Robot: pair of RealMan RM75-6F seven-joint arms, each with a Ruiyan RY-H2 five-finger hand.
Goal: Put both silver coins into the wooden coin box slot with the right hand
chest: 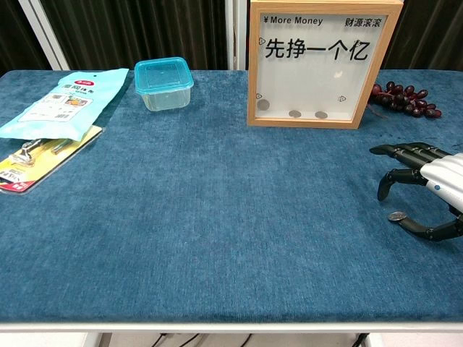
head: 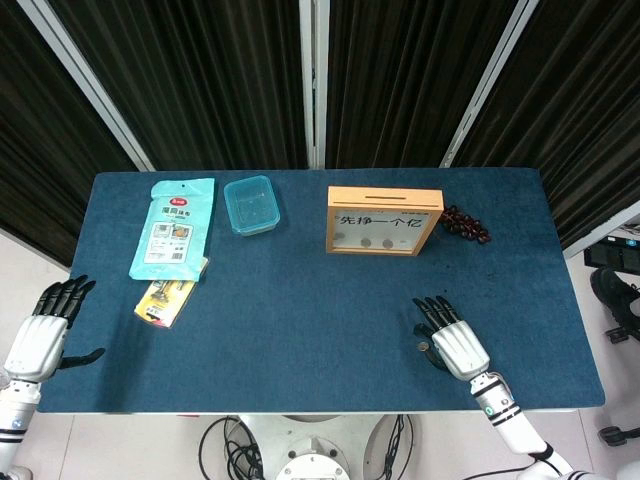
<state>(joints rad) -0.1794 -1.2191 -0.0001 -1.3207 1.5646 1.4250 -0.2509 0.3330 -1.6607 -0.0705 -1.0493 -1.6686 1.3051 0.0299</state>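
Right hand (chest: 427,188) is down at the table with fingers spread, the silver coin (chest: 396,216) resting on its thumb tip near the table's front right edge, so I'd pinch it against the thumb, not press down.

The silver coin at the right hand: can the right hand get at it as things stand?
Probably yes. The silver coin rests on the thumb tip of the open right hand, with nothing covering it.

Teal tub (head: 250,204), grapes (head: 467,225), two packets (head: 172,241) (overlapping).
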